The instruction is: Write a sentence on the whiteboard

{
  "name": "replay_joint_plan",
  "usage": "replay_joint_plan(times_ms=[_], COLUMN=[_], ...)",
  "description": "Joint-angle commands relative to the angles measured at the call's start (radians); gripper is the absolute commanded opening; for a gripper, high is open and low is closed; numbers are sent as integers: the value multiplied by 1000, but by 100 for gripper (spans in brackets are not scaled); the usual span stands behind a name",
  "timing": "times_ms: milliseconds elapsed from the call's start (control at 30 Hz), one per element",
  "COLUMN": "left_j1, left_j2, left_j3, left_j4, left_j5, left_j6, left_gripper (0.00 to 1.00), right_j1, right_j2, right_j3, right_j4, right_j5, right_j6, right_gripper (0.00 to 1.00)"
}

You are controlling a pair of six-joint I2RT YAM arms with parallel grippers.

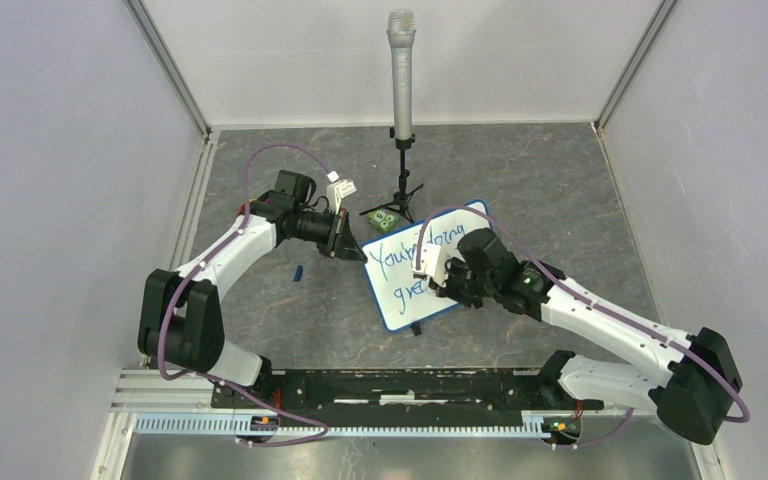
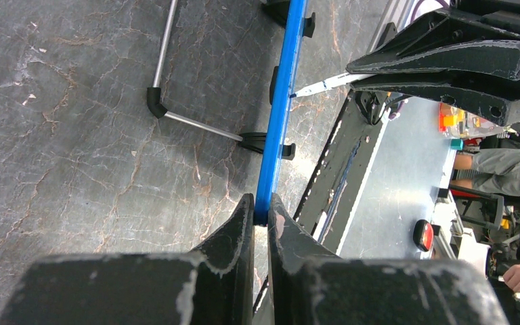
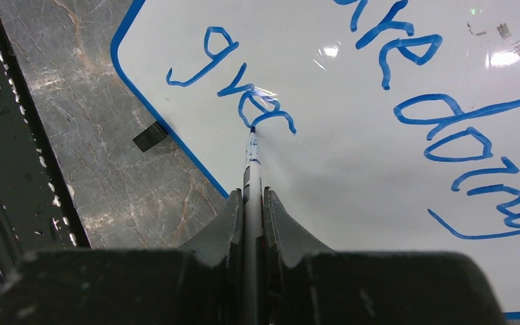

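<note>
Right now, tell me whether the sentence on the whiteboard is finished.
Unfinished: the sentence stops at "gre" on its second line, the marker touching the whiteboard there.

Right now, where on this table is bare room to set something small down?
Free: the far right corner of the table, between microphone stand and right wall; the near strip between whiteboard and base rail. Crowded: the middle, where the left gripper clamps the board's edge and the right gripper holds the marker to it.

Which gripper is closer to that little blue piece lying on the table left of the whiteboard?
Left. The left gripper, clamping the whiteboard by its edge, sits just beyond the blue piece; the right gripper, holding the marker, is farther off, over the board.
</note>
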Motion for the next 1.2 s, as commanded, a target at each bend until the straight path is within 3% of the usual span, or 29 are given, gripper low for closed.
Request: replay_joint_plan(times_ms=[0, 567, 1167], left_j1=[-2, -2, -2], left_j2=[-25, -24, -22], left_j3=[6, 7, 7], left_j4=[3, 3, 3], left_j5=[-18, -20, -20], left_j6=[19, 17, 17], left_gripper=[2, 2, 2], right_j1=[-3, -58, -59], right_j2=[-23, -3, -21], right_j3=[-4, 97, -1], right_j4=[-7, 8, -39], right_j5=[49, 53, -7], right_j6=[-21, -5, -21], right_gripper=[0, 0, 0])
